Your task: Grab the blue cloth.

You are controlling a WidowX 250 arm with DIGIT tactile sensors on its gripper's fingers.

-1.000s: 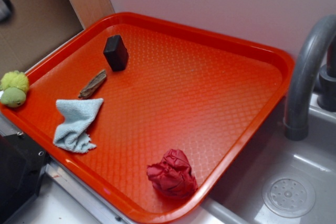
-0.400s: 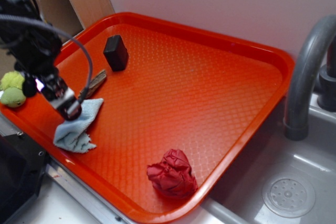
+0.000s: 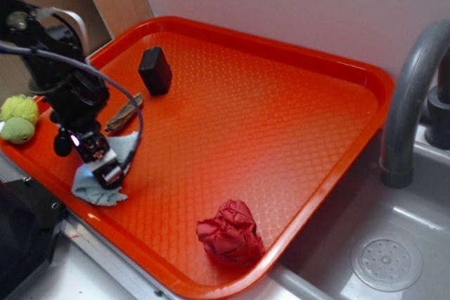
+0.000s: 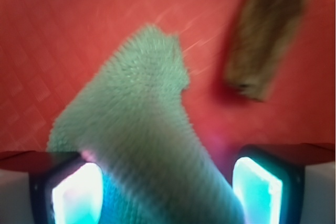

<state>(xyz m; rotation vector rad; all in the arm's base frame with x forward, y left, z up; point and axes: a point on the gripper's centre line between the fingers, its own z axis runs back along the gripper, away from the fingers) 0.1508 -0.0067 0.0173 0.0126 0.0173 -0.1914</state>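
Since the prior frame, gripper (image 3: 105,168) has dropped lower onto the blue cloth (image 3: 95,189), fingers (image 4: 257,190) spread and unclenched astride it at the red tray's (image 3: 267,124) near-left corner. Farther right lies a red cloth wad (image 3: 230,232); beyond, a black block (image 3: 155,70) and a grey faucet (image 3: 408,103) over the sink (image 3: 394,244).

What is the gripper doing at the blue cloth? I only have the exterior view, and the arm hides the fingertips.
Observer: In the wrist view the gripper is open, with one finger on each side of the blue cloth.
Operator: Is the brown piece in its way?
Observer: No. The brown piece lies beyond the fingers and apart from the cloth, with bare red tray between them.
Operator: Do the pads touch the fabric?
Observer: I cannot tell; the wrist view is blurred.
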